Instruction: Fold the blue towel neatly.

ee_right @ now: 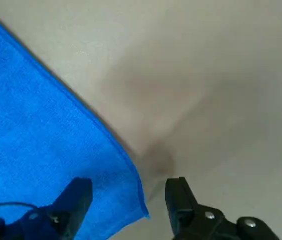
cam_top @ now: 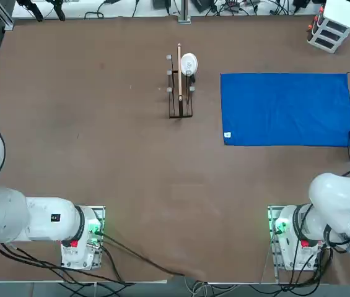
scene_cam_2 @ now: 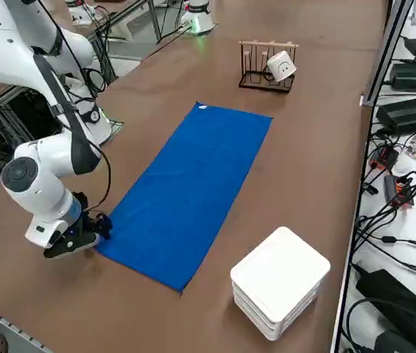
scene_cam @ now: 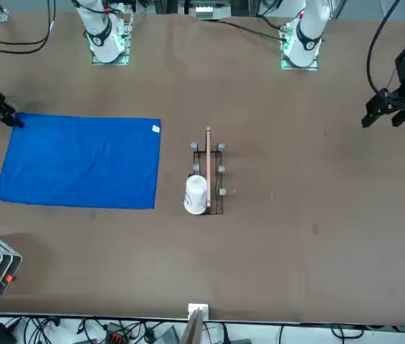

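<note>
The right end effector point(ee_right: 128, 200) straddled, fingers apart, the limp, bright blue towel point(cam_top: 286, 109)'s corner, seemingly the best hold.

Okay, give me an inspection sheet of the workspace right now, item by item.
Surface: brown table, flat.
Job's things: blue towel spread flat, unfolded, white tag at one corner.
Clutter: wire rack holding a white cup; white box beyond the towel's end.
Grippers: right gripper open, straddling the towel's corner edge.
Cables: bundles along the table edges.
Surroundings: equipment beside the table.
</note>
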